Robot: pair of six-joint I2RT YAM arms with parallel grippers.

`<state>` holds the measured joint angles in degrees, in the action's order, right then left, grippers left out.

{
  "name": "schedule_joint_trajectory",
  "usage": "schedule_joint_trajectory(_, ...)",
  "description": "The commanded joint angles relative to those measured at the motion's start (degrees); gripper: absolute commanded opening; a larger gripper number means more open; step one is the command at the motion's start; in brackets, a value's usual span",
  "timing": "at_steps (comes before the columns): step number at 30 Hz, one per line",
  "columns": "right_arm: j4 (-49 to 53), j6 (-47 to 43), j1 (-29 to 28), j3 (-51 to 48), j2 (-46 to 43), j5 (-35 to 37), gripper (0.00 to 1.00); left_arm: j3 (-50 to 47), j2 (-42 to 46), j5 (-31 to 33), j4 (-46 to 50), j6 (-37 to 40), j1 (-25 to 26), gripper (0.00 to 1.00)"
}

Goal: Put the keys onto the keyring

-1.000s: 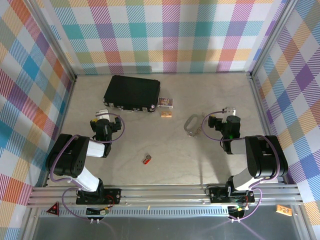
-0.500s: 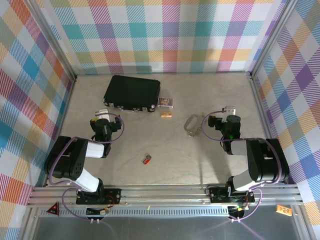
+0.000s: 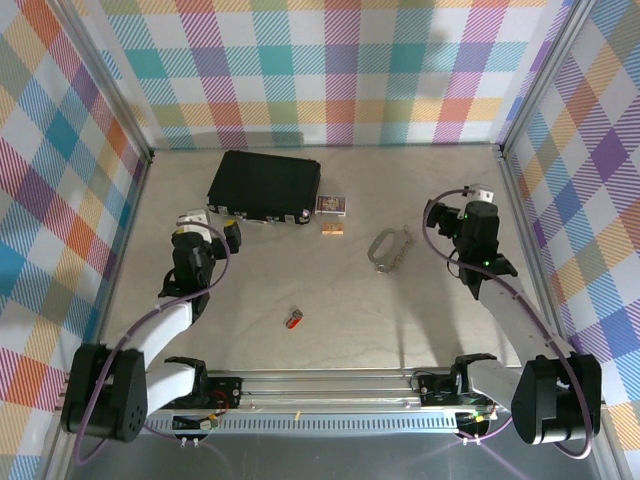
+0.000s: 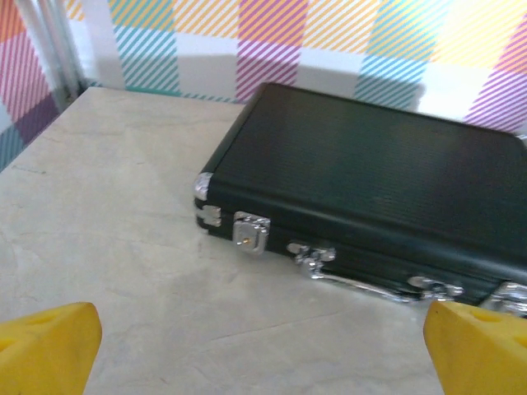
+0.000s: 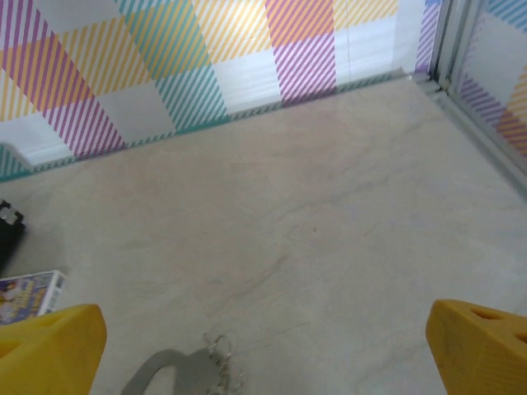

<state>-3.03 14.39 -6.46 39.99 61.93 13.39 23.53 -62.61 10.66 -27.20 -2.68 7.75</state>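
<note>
The keys (image 3: 388,248) lie flat on the table right of centre as a silvery looped bunch; their top end shows at the bottom edge of the right wrist view (image 5: 183,372). The keyring (image 3: 294,320), a small red tag, lies nearer the front, between the arms. My right gripper (image 3: 470,214) is open, to the right of the keys and beyond them, with nothing between its yellow fingertips (image 5: 49,341). My left gripper (image 3: 205,226) is open too, facing the black case, and its yellow fingertips (image 4: 45,346) stand far apart over bare table.
A black case (image 3: 265,185) with metal latches (image 4: 249,233) lies at the back left. A red-and-white card box (image 3: 331,205) and a small tan block (image 3: 333,229) sit just right of it. Plaid walls close off the back and both sides.
Both arms have unfolded and raised their grippers. The left gripper moved up, the right one up and to the right. Keys and keyring have not moved.
</note>
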Motion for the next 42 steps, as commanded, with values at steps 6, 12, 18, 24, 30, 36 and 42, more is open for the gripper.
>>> schedule_joint_trajectory(6, 25.1, 8.1, -2.1, 4.4, -0.8, -12.6, 0.99, 4.4, 13.1, -7.6, 21.8, -13.9, 1.0, 1.0)
schedule_joint_trajectory(12, 30.3, 8.3, -7.2, 4.2, -1.6, -14.9, 0.99, 10.3, 13.7, -14.8, 33.3, -19.6, 1.7, 1.0)
schedule_joint_trajectory(18, 33.5, 8.2, -11.1, 5.7, 1.3, -18.5, 0.99, 15.2, 9.6, -20.5, 40.2, -16.0, 7.2, 1.0)
schedule_joint_trajectory(24, 33.1, 9.1, -11.5, 5.0, 1.2, -25.8, 0.99, 18.6, 3.3, -23.1, 40.5, -12.6, 19.8, 1.0)
schedule_joint_trajectory(30, 31.2, 9.3, -11.4, 3.2, 2.0, -26.8, 0.99, 20.0, -6.3, -28.0, 31.3, -14.8, 28.6, 0.99)
schedule_joint_trajectory(36, 31.6, 7.7, -10.5, 2.0, 3.1, -22.1, 0.98, 23.6, -18.9, -30.9, 23.7, -17.0, 33.3, 0.94)
schedule_joint_trajectory(42, 28.2, 9.5, -3.6, -1.0, 1.7, -29.5, 0.97, 29.2, -29.5, -32.7, 18.4, -18.4, 36.4, 0.85)
